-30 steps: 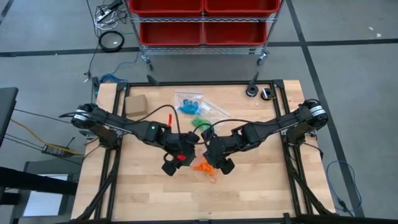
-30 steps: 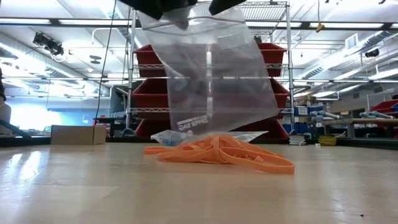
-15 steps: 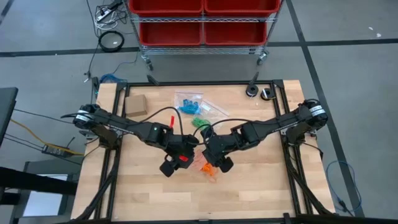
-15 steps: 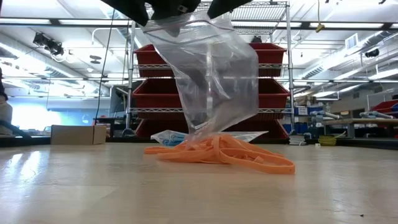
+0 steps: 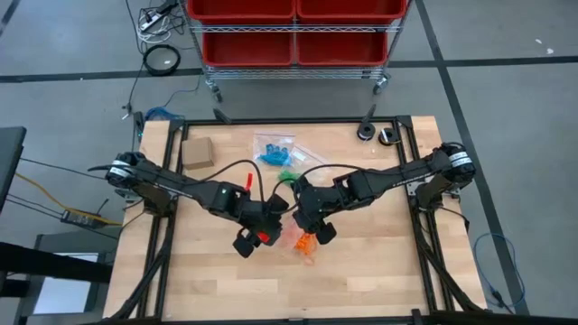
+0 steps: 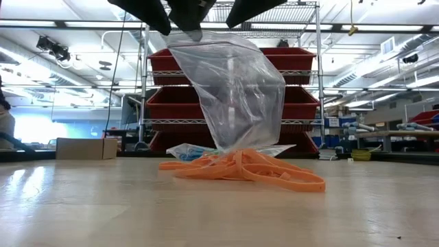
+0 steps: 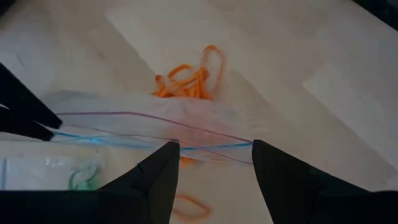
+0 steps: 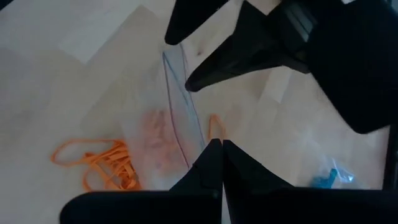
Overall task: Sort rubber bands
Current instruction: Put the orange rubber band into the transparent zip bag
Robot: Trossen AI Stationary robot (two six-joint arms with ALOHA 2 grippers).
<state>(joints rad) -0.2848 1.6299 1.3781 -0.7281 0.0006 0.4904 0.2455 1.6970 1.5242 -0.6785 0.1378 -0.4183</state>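
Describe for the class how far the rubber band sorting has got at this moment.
Done: blue bands and green bands already sit in clear bags at the back. In hand: the right tool, shut, grips the rim of an empty clear bag hanging above the orange bands; the left tool is open at the rim. Left: the orange pile lies unbagged on the table.

A wire shelf rack (image 6: 226, 96) of red bins (image 5: 293, 27) stands on grey floor (image 5: 506, 90).

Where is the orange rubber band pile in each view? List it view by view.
High: orange rubber bands, table centre, below both hands.
Low: centre, under the hanging clear bag.
Left wrist: upper middle, beyond the bag's rim.
Right wrist: lower left.
Shared landmark: the clear bag.
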